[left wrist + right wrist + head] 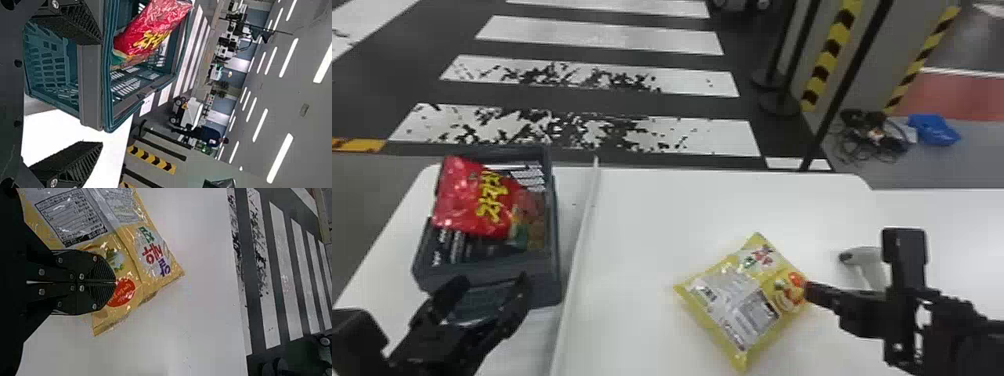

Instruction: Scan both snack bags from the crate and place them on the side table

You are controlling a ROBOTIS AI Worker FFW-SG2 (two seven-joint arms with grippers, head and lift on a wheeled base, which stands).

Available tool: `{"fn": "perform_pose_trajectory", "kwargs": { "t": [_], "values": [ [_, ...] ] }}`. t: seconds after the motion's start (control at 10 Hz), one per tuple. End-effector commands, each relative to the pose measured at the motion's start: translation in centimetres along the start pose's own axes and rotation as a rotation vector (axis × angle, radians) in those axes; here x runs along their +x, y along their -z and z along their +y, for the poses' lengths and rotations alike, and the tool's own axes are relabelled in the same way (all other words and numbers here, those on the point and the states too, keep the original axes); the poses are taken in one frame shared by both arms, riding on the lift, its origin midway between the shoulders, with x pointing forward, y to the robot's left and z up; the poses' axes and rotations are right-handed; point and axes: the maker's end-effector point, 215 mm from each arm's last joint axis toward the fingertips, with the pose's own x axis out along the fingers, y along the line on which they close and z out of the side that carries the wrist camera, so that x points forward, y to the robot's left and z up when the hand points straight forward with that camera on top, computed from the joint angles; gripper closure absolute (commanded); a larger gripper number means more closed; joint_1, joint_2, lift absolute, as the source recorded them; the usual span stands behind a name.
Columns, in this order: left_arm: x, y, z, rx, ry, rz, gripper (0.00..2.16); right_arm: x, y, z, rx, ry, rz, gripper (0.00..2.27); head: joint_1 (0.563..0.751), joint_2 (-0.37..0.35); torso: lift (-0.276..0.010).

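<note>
My left gripper (491,284) stands open at the near end of the crate (497,272). In the left wrist view that gripper (101,93) has the crate's wall (92,88) beyond its parted fingers. A red snack bag (467,200) leans inside the crate, and the left wrist view has this red bag (150,29) too. My right gripper (807,291) is at the right corner area of the yellow snack bag (732,300). Seen from the right wrist, the gripper (114,282) is shut on the yellow bag (133,254), its tips beside a red circle.
A scanner (862,257) rests on the white table (652,210), to the right of the yellow bag and partly behind the right arm. A long raised white strip (577,260) runs between the crate and the yellow bag. Barrier posts (782,95) stand beyond the table.
</note>
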Motion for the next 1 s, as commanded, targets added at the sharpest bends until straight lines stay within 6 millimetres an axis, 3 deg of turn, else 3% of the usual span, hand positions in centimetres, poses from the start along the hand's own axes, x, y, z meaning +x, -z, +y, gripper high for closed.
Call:
{"fn": "perform_pose_trajectory", "kwargs": {
  "t": [0.0,0.5,0.9],
  "values": [
    [-0.2,-0.2,-0.2,-0.003,0.0,-0.005,0.08,0.3,0.9,-1.3,0.006,0.028,0.016,2.25,0.695,-0.14,-0.095],
    [-0.2,0.5,0.4,-0.011,-0.012,-0.002,0.08,0.9,4.0,-3.2,0.021,0.07,0.075,2.25,0.695,-0.183,-0.095],
    [-0.4,0.8,0.7,-0.012,-0.02,0.003,0.08,4.0,2.4,-3.1,0.028,0.052,0.063,2.25,0.695,-0.176,-0.095]
  ]
}}
